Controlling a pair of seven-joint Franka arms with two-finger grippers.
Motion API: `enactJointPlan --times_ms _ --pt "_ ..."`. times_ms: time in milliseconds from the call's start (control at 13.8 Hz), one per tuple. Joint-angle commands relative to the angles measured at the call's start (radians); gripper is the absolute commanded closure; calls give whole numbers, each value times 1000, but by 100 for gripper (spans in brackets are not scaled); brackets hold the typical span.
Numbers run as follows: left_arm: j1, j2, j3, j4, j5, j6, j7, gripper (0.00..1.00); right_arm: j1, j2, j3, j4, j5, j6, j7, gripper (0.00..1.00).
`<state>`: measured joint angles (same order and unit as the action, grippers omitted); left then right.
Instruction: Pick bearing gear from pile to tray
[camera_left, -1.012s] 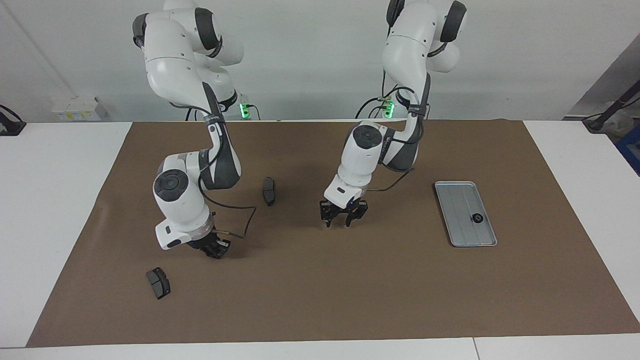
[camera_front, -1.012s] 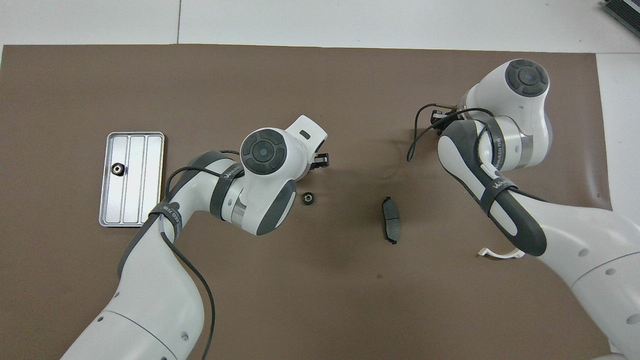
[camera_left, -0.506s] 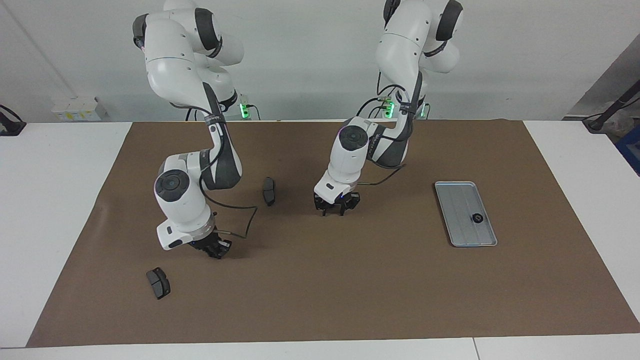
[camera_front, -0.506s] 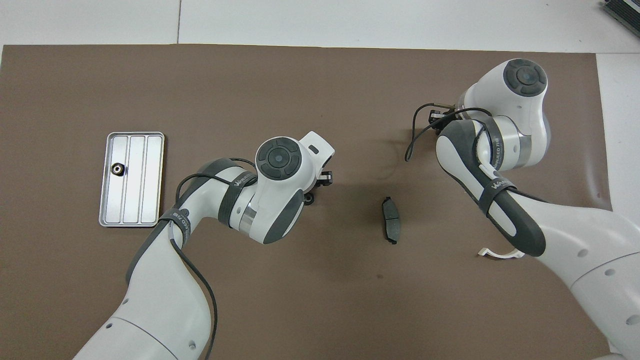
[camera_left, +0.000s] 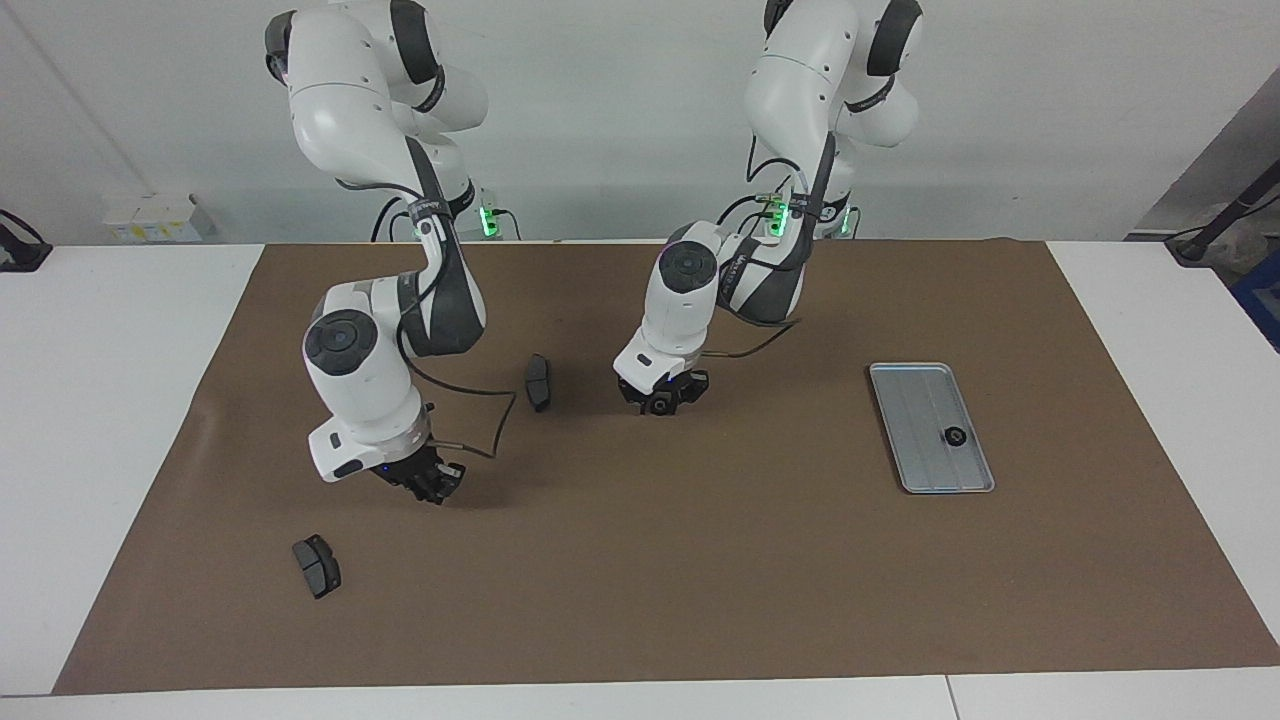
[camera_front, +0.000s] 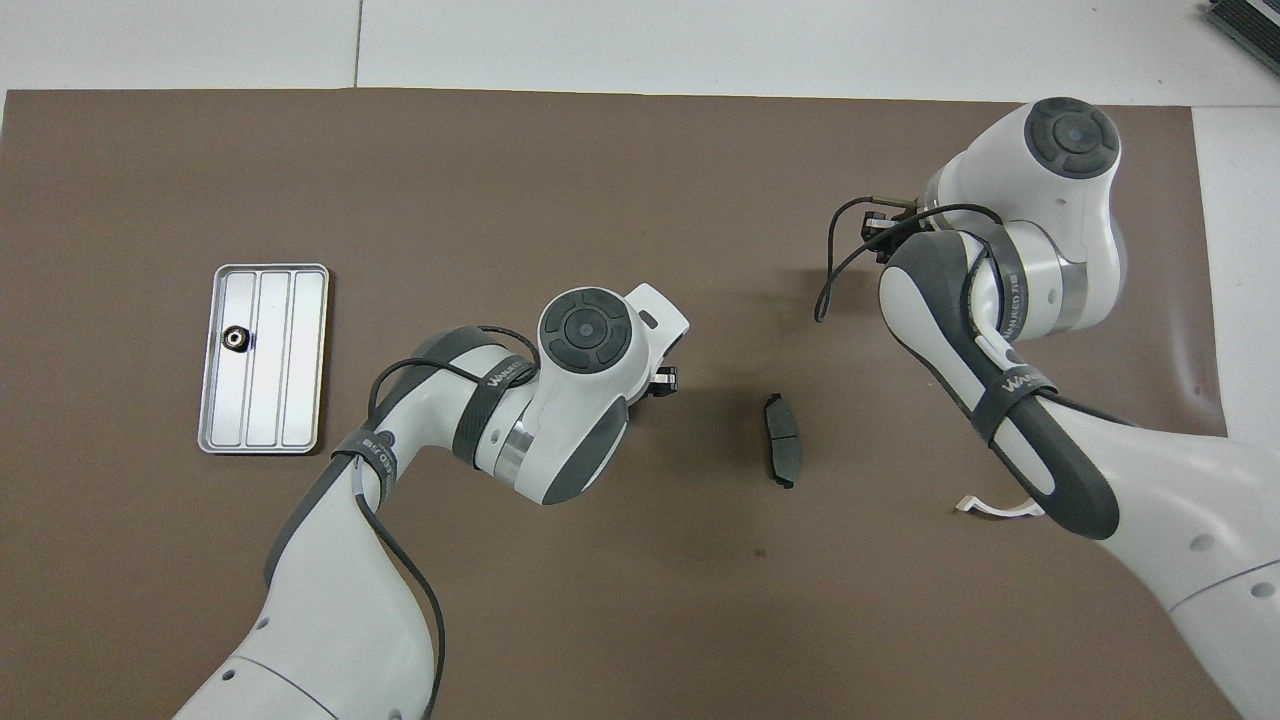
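**Both arms low on the brown mat, one ring already in the tray**

We see the left gripper (camera_left: 661, 402) down at the brown mat (camera_left: 700, 600) near its middle, nearer to the robots than the tray. Its fingertips sit around something small and dark that we cannot make out, and the fingers are about half open, but we cannot tell whether they hold it. In the overhead view the arm's own wrist covers that spot.

The right gripper (camera_left: 430, 485) hangs just above the mat toward the right arm's end, fingers clenched; we cannot make out anything between them.

The tray (camera_left: 915, 400) lies flat toward the left arm's end of the table, well apart from both grippers, with one black ring (camera_left: 955, 436) resting in it. Bare mat surrounds the tray on every edge.

One brake pad (camera_left: 538, 381) lies between the two arms, near the left gripper but not touching it. A second brake pad (camera_left: 316, 565) lies farther from the robots than the right gripper, toward the mat's corner. A white curved bracket (camera_front: 995, 508) peeks out from under the right arm in the overhead view.

The mat's strip farthest from the robots is open. White tabletop (camera_left: 100, 400) borders the mat at both ends, with a pale wall (camera_left: 600, 120) at the robots' backs.
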<state>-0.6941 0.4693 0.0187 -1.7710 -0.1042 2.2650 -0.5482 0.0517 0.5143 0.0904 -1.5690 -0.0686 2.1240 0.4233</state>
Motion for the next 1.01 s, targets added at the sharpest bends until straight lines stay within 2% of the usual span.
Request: enactJointPlan --times_ms 0,217,434,796,940 --pt "-13 -40 17 -54 12 4 2 54 17 -52 5 -26 20 -45 14 100" --pt "-15 -46 17 -70 12 5 2 58 34 -71 31 -26 20 -52 66 100" --pt "-18 -47 17 -70 12 5 2 69 63 -106 46 -32 20 -84 116 100" --pt "-18 -47 17 -70 12 4 2 83 92 -192 48 -98 20 -101 157 100" --pt "-16 -47 17 -68 12 1 2 91 109 -201 60 -126 20 -92 170 100"
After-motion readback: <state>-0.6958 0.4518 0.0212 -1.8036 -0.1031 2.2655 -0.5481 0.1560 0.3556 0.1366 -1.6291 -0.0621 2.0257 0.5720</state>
